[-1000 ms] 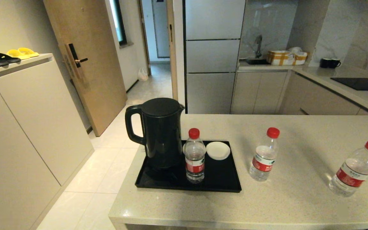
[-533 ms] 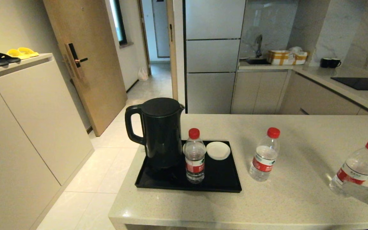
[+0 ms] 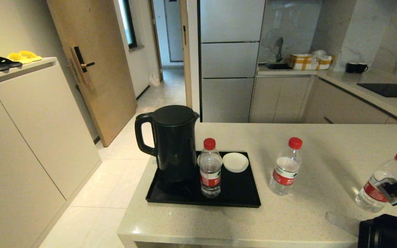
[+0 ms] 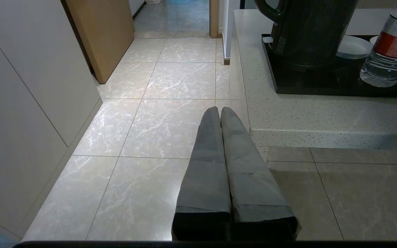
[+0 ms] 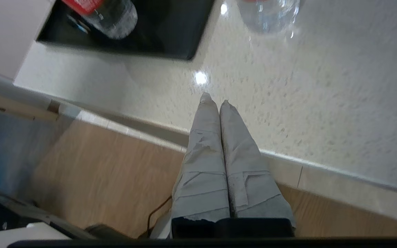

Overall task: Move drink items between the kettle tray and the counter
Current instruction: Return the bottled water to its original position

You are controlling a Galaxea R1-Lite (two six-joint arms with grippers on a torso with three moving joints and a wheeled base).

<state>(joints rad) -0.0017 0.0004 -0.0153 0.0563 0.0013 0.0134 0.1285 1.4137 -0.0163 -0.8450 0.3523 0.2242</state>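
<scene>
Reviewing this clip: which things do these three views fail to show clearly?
- Rightmost bottle: the right arm covers part of its lower body in the head view.
- Left gripper: out of the head view; the left wrist view shows it shut above the floor.
- Bottle labels: print too small to read in any view.
- Right gripper: shut; the right wrist view cuts off the bottles at the frame edge.

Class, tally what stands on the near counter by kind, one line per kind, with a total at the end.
Water bottles: 3 (tray, middle, right)
Kettle: 1
Black tray: 1
White saucers: at least 1; a second edge shows in the left wrist view
Total: 6 at least
</scene>
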